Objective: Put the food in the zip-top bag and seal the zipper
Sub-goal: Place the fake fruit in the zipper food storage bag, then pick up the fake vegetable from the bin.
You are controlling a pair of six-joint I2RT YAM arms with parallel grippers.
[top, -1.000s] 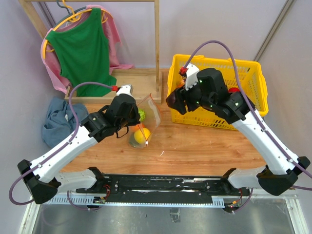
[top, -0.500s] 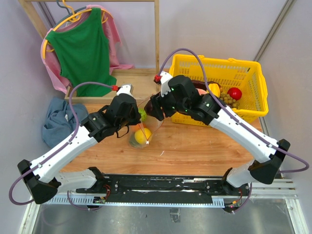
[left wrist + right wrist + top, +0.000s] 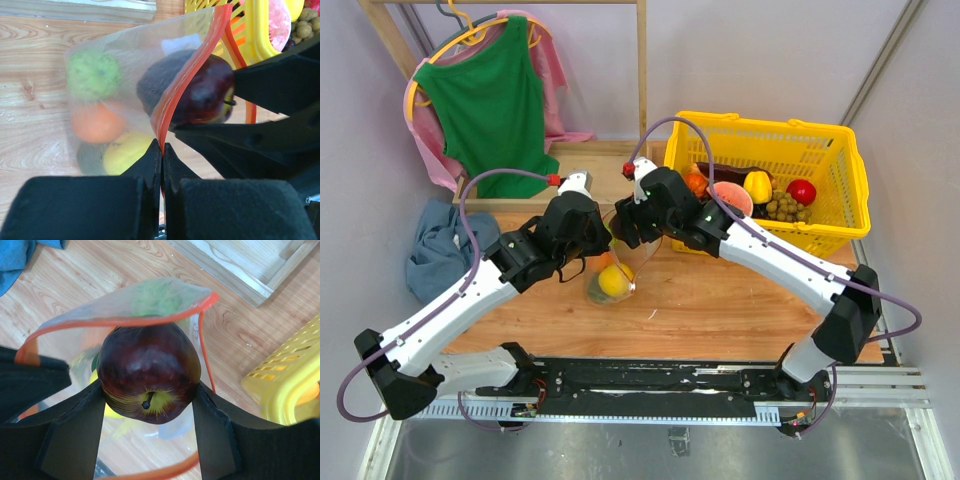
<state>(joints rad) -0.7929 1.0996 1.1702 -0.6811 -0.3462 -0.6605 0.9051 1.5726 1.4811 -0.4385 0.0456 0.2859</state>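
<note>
Right fingers (image 3: 75, 440) hold dark apple (image 3: 147, 367) halfway into fruit-filled zip-top bag (image 3: 150, 299).

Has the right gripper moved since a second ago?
Yes. The right gripper, gripping a dark red glossy apple, has swung left from above the yellow plastic lattice basket to the mouth of the clear zip-top bag.

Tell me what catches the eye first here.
A dark red apple is clamped between the right fingers, at the open mouth of the clear zip-top bag above the wooden table. The left fingers pinch its orange-red zipper strip. Green, orange and yellow toy fruit already lie inside.
</note>
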